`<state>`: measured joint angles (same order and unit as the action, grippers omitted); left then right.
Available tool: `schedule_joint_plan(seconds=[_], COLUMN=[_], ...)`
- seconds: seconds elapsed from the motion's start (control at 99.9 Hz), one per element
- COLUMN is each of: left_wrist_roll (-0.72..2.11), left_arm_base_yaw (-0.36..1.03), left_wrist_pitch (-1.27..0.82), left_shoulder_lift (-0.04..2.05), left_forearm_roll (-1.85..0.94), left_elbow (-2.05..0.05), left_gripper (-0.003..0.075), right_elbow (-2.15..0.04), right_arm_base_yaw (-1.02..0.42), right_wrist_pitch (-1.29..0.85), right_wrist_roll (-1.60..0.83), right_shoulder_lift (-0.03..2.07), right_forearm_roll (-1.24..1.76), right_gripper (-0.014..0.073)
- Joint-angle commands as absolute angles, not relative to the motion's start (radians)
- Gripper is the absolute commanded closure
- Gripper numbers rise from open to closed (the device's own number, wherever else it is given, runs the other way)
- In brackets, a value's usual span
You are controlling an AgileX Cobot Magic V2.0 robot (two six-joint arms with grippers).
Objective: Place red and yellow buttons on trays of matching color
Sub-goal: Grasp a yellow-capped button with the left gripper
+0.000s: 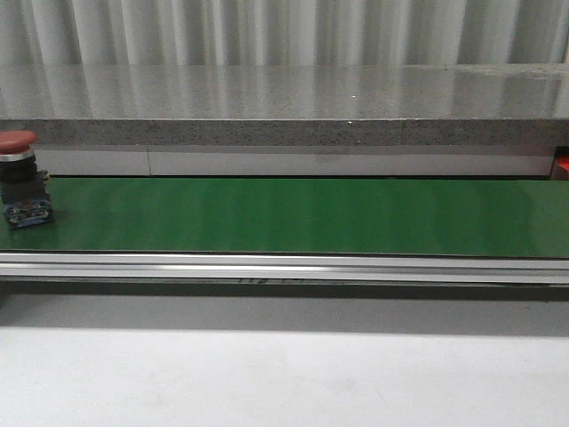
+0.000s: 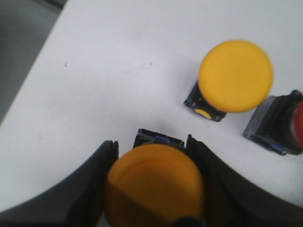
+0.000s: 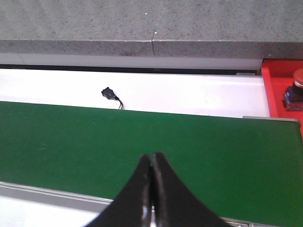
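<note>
On the green belt: a red button stands upright at the far left end in the front view, its dark body and blue base resting on the green belt.

Belt surroundings: a silver rail runs along the near edge of the belt; a grey stone ledge runs behind it; a pale table fills the foreground.

Left gripper: its two dark fingers sit on either side of a yellow button, pinching it; the button's blue and black base shows just beyond the cap.

Surface under the left gripper: a white surface. Whether this is the yellow tray cannot be told from the left wrist view.

Second yellow button: upright on the same white surface, near the held one but apart from it, its black base peeking out below the cap.

Button beside it: a black and blue body with a red cap at the picture's edge, just beside the second yellow button, standing upright.

Right gripper: fingertips pressed together with nothing between them, hanging over the green belt.

Red tray: at the far end of the belt in the right wrist view, with a red button standing in it.

Small item behind the belt: a black connector with a short wire lies on the white strip between the belt and the ledge.
</note>
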<state>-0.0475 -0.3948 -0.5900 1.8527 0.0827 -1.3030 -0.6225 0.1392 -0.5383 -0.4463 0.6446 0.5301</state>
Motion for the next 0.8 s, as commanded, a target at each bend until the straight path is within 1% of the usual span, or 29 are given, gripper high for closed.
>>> schedule_joint_plan(seconds=[0.0,0.17,0.361,0.501,0.631,0.791], left_wrist_roll=[-0.057,-0.041,-0.023,0.03,0.03,0.03], left_arm_base_yaw=[-0.392,-0.357,-0.279,-0.194,-0.118,-0.08], left_wrist_pitch=[-0.575,-0.639,-0.716,-0.791,-0.778,-0.757], left_shoulder_lift=[1.715,1.558,1.453,1.441,1.443,1.444], left_forearm_roll=[0.083,0.083,0.083,0.081,0.083,0.089], left_elbow=[-1.333,-1.333,-1.333,-1.333,-1.308,-1.256], left_gripper=[0.0741,0.0741,0.0741,0.0741,0.0741,0.0741], right_elbow=[-0.648,-0.648,-0.648,-0.648,-0.648,-0.648], right_arm_base_yaw=[0.138,0.138,0.138,0.138,0.138,0.138], right_wrist_pitch=[-0.483,-0.483,-0.483,-0.483,-0.483,-0.483], right_wrist_roll=[-0.454,-0.454,-0.454,-0.454,-0.454,-0.454], right_shoulder_lift=[0.642,0.642,0.642,0.642,0.642,0.642], right_forearm_roll=[0.544,0.544,0.544,0.544,0.544,0.544], right_gripper=[0.0662,0.0662,0.0662,0.0662,0.0662,0.0662])
